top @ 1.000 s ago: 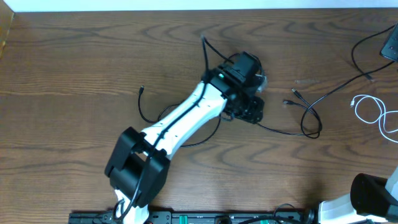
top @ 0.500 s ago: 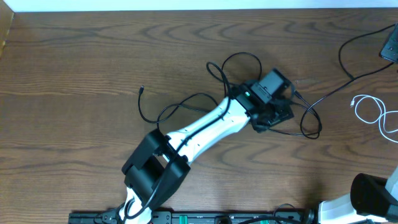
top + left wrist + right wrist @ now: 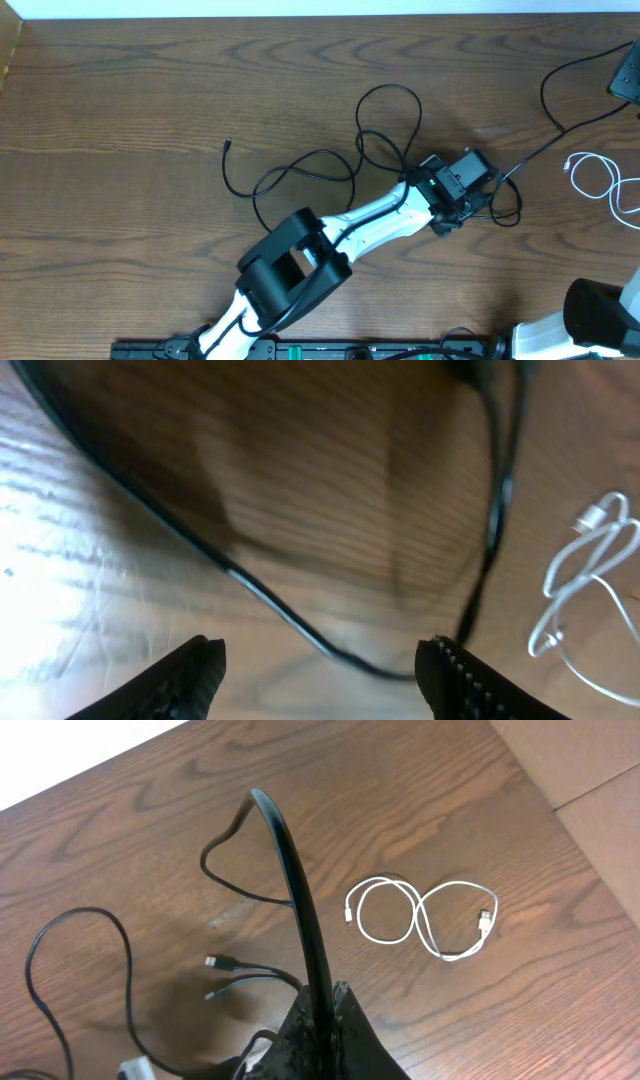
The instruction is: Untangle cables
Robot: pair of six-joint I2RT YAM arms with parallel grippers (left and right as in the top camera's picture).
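A long black cable (image 3: 385,120) lies in loose loops mid-table, with one plug end at the left (image 3: 228,145). A second black cable (image 3: 550,140) runs from the right edge down to a bend by my left gripper (image 3: 470,190). My left gripper (image 3: 325,660) is open just above the wood, and a black cable (image 3: 270,605) lies between its jaws untouched. My right gripper (image 3: 325,1005) is shut on a black cable (image 3: 290,870) that rises from its jaws. It shows at the right edge of the overhead view (image 3: 625,82). A thin white cable (image 3: 600,185) lies coiled at the right, also seen in the right wrist view (image 3: 420,915) and the left wrist view (image 3: 585,575).
The wooden table (image 3: 130,90) fills the view. My left arm (image 3: 370,225) stretches diagonally from its base rail (image 3: 300,350) at the front edge. The right arm's white body (image 3: 600,320) sits at the front right. Two plug ends (image 3: 215,962) lie near the left gripper.
My left arm has swept right from the middle of the tangle to beside the second cable's bend. The first cable's loops now lie uncovered behind it. The right-hand cable has shifted slightly left.
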